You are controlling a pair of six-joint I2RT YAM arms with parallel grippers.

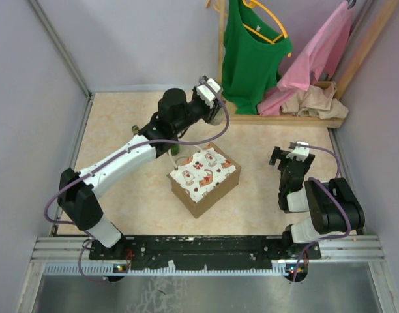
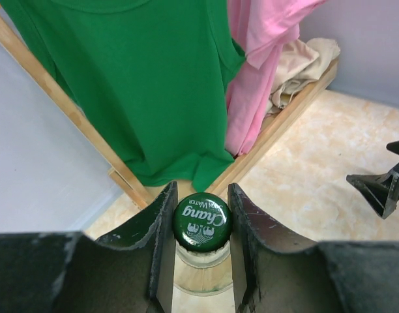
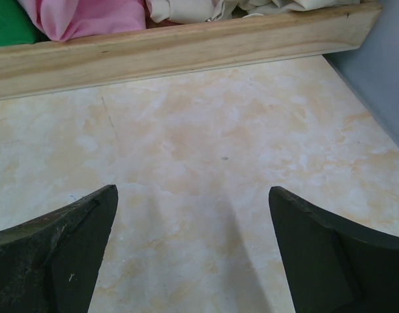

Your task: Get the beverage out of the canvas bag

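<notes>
Holding bottle point(image 2: 201, 225) only at its very top in narrow left gripper point(image 2: 201, 195), right gripper point(image 3: 192, 192) wide and empty; liable to slip and drop onto bench point(image 1: 134, 195) or bag point(image 1: 204, 179) through so shallow a grip.

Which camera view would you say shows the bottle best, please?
The left wrist view: the bottle sits close up between the left jaws, its green Chang cap readable. In the top view I cannot pick it out at that arm's end. The right wrist view shows floor and a wooden rail, no bottle.
</notes>
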